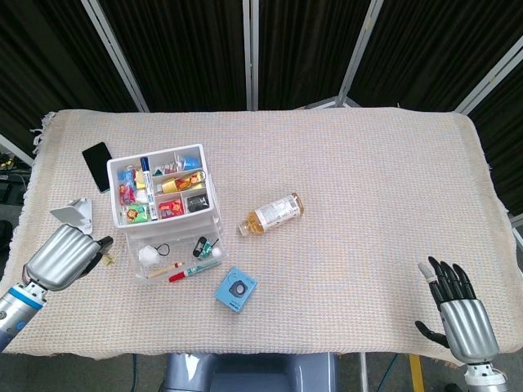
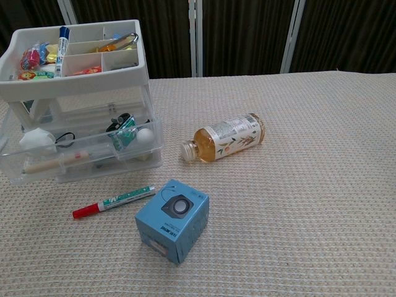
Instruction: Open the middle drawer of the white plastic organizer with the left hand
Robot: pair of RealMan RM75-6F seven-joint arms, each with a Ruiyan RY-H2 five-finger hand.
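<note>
The white plastic organizer (image 1: 167, 214) stands at the table's left, its top tray (image 2: 77, 83) full of small items. A clear drawer (image 2: 80, 158) under the tray is pulled out toward me, with a white ball, a stick and other bits inside. My left hand (image 1: 61, 257) is off to the organizer's left near the table's front edge, apart from it, fingers curled around a small binder clip (image 1: 105, 256). The chest view does not show this hand. My right hand (image 1: 459, 312) hovers over the table's front right corner, fingers spread and holding nothing.
A red marker (image 2: 113, 201) and a blue box (image 2: 173, 219) lie in front of the organizer. A bottle (image 2: 226, 137) lies on its side to the right. A black phone (image 1: 96, 166) and a white stand (image 1: 73, 216) sit left of the organizer.
</note>
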